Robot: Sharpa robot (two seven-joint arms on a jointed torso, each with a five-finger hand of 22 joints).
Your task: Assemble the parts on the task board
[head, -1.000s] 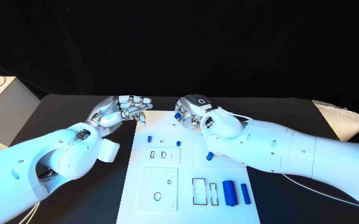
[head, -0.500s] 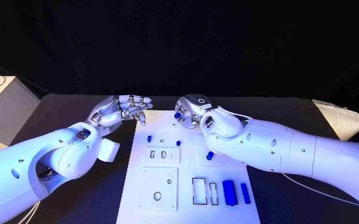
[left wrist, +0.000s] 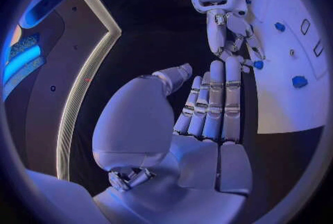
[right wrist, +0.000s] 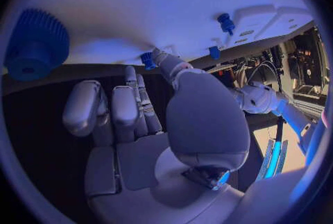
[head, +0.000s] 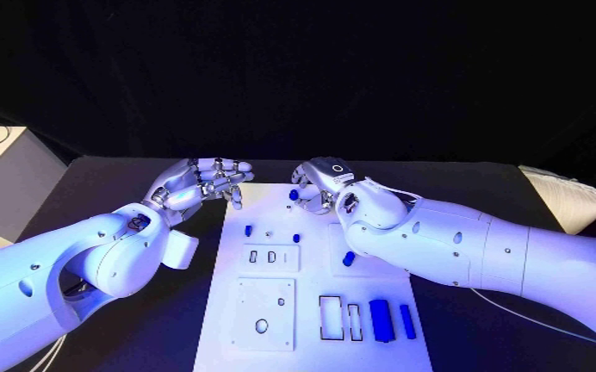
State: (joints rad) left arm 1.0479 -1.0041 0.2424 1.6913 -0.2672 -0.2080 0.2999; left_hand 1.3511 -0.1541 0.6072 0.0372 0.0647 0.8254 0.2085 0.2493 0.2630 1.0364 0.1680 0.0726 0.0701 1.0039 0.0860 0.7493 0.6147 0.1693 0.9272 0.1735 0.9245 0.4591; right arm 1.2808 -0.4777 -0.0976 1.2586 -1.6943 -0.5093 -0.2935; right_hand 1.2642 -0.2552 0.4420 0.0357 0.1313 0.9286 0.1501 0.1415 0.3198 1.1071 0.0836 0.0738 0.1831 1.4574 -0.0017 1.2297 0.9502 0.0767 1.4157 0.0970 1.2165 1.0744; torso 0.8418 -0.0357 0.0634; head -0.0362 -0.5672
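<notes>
The white task board (head: pixel 311 290) lies in the middle of the table. My right hand (head: pixel 325 184) hovers over its far edge and has just let go of a small blue part (head: pixel 294 193). The same blue part (left wrist: pixel 258 64) sits at the tips of that right hand (left wrist: pixel 229 24) in the left wrist view, on the board (left wrist: pixel 291 101). My left hand (head: pixel 205 182) hangs at the board's far left corner and holds nothing, its fingers (left wrist: pixel 215 101) side by side. A blue gear (right wrist: pixel 35 43) lies on the board under my right wrist.
Two short blue pegs (head: pixel 247 230) (head: pixel 295 238) stand near the board's far left. Another blue piece (head: pixel 349 258) shows beside my right forearm. Two longer blue bars (head: pixel 380 320) (head: pixel 407 321) lie near the front right, next to rectangular slots (head: pixel 331 317).
</notes>
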